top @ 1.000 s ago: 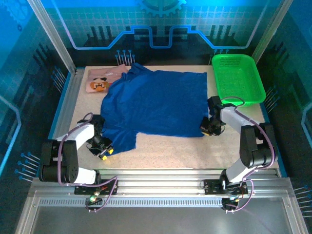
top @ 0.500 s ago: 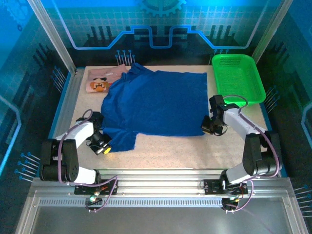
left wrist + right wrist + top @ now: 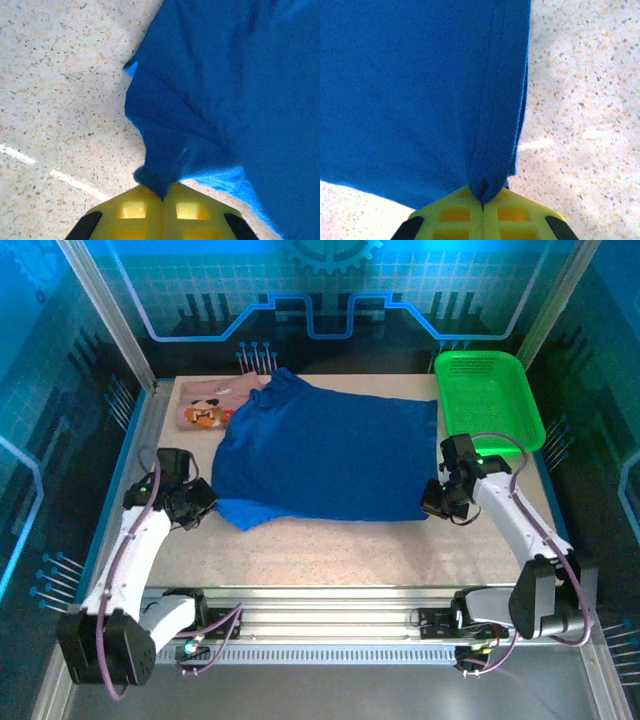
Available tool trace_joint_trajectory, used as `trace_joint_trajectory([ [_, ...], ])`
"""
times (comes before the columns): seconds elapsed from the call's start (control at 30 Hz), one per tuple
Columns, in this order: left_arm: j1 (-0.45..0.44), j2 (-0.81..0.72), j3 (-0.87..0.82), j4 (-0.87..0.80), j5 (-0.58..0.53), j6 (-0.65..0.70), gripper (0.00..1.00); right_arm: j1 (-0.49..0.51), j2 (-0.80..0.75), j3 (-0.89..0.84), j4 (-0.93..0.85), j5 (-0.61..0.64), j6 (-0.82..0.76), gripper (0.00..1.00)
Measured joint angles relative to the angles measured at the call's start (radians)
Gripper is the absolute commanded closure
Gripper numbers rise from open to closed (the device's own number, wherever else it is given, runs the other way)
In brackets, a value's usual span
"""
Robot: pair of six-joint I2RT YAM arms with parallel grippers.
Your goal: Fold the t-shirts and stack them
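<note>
Fold step, blue t-shirt (image 3: 330, 455): left gripper (image 3: 192, 506) clamps the near sleeve end and right gripper (image 3: 440, 502) the near hem corner. Next, probably carry both together toward the worktop's (image 3: 330, 545) far edge.

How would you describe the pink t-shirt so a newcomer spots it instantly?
Start at the speckled table in the top view and go to its far left corner. There the pink t-shirt lies partly covered by the big blue t-shirt. It is the only pale cloth, printed with a brown-and-red cartoon face.
</note>
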Motion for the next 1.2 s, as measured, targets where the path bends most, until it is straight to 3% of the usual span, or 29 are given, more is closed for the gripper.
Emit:
trace_joint_trajectory([
  [0.3, 0.0, -0.225, 0.043, -0.166, 0.002, -0.071, 1.0, 0.0, -0.119, -0.003, -0.122, 0.016, 0.008, 1.0],
  [0.53, -0.006, -0.254, 0.069, -0.249, 0.003, -0.09, 1.0, 0.0, -0.218, -0.016, -0.216, 0.031, 0.024, 1.0],
  [0.73, -0.016, -0.059, 0.211, -0.219, 0.009, -0.027, 1.0, -0.012, -0.178, -0.019, -0.242, 0.067, 0.019, 0.99],
  [1.03, -0.123, 0.325, 0.465, -0.077, 0.01, 0.119, 1.0, -0.05, 0.005, 0.029, -0.187, 0.106, -0.024, 0.98],
  [1.2, -0.137, 0.515, 0.565, -0.04, 0.01, 0.209, 1.0, -0.07, 0.131, 0.073, -0.13, 0.119, -0.059, 0.97],
])
